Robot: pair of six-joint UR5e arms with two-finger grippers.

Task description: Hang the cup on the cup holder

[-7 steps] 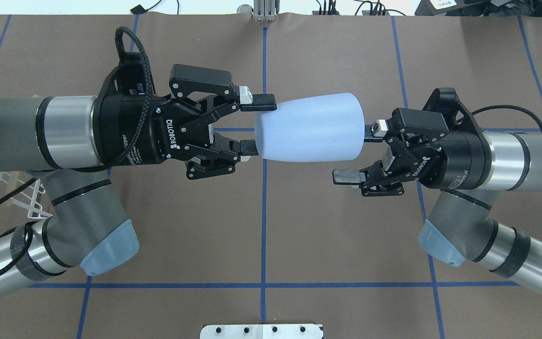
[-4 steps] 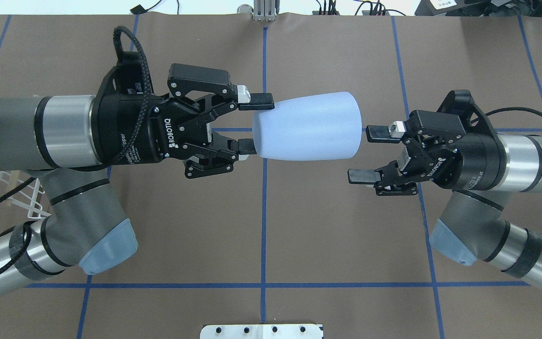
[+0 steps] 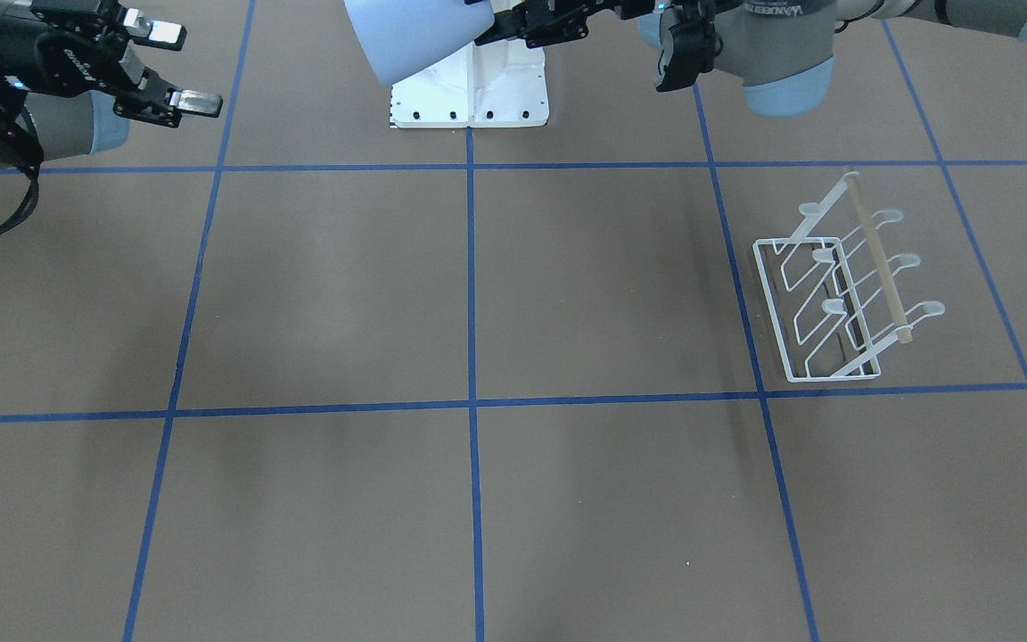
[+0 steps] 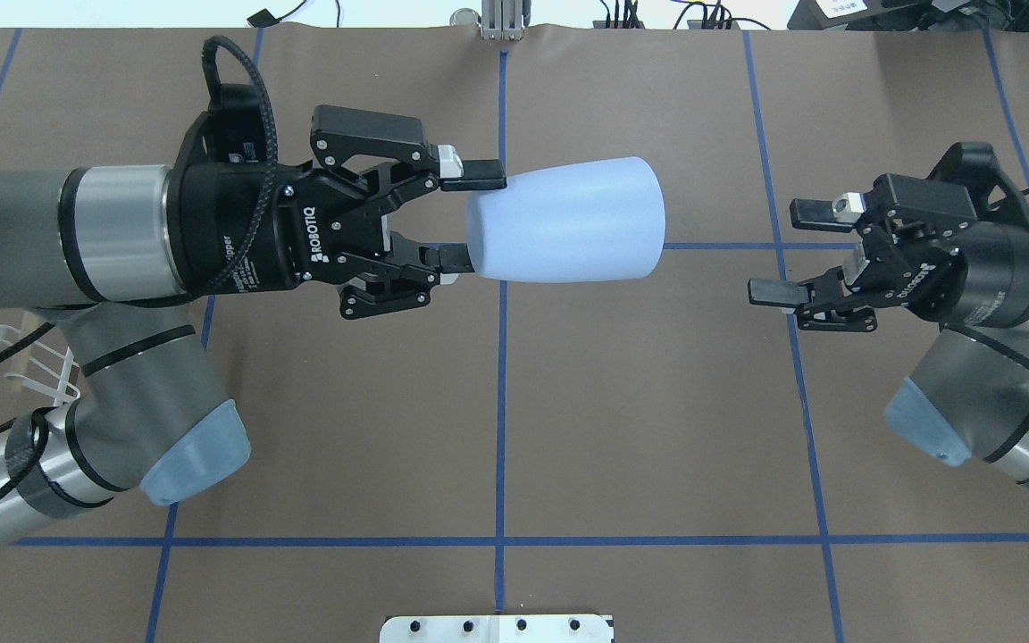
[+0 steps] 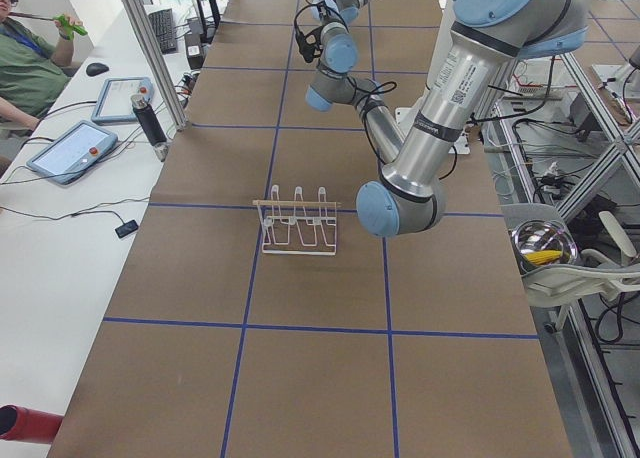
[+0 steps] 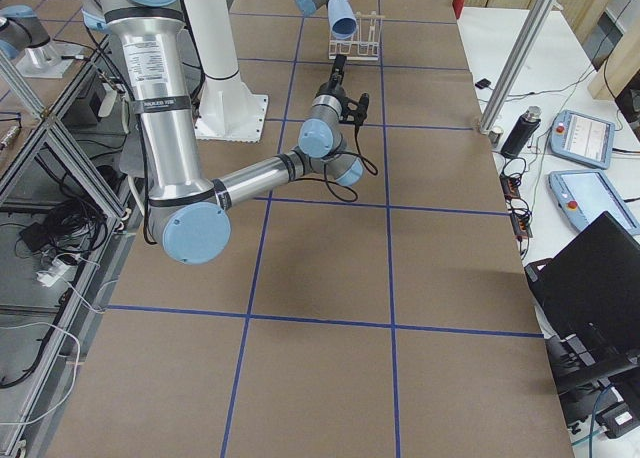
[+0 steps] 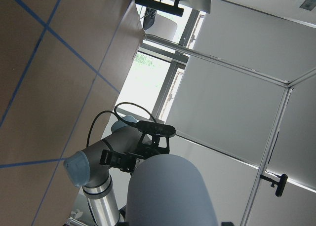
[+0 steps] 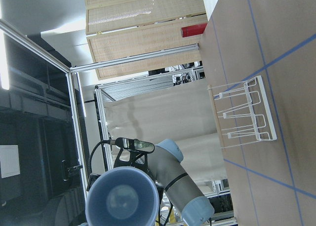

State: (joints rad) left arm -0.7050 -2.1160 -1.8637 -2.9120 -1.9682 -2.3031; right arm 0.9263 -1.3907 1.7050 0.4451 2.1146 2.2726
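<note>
**I have the cup (image 4: 568, 219) in the left claw (image 4: 468, 216), off the rack (image 3: 876, 264)**

Nearest me, the rack stands on the table (image 3: 317, 294), on the robot's left. Past it, I read the left claw as clenched on the narrow base of the cup, which lies level in the air (rim towards the other arm), well apart from the rack. The right claw (image 4: 784, 252) is spread, well apart from the rim.

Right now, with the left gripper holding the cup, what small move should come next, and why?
Probably swing the left gripper toward the cup holder. It is shut on the cup at its narrow base, the right gripper is open and clear of the rim, and the holder's prongs are empty.
</note>
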